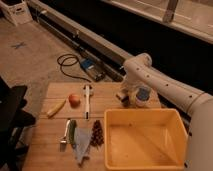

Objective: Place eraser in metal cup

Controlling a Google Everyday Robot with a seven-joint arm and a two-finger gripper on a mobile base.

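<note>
Your gripper [123, 96] hangs low at the far right of the wooden table [50, 145], above bare table. The tool is part open, and the eraser is not visible anywhere on the table. You are opening the gripper over the table, with no target under it. Nearer you sits the yellow tub [142, 160]; to the left lie the white-handled utensil [87, 100], an orange-red fruit [74, 100] and a banana [56, 107], all well apart from the work.
</note>
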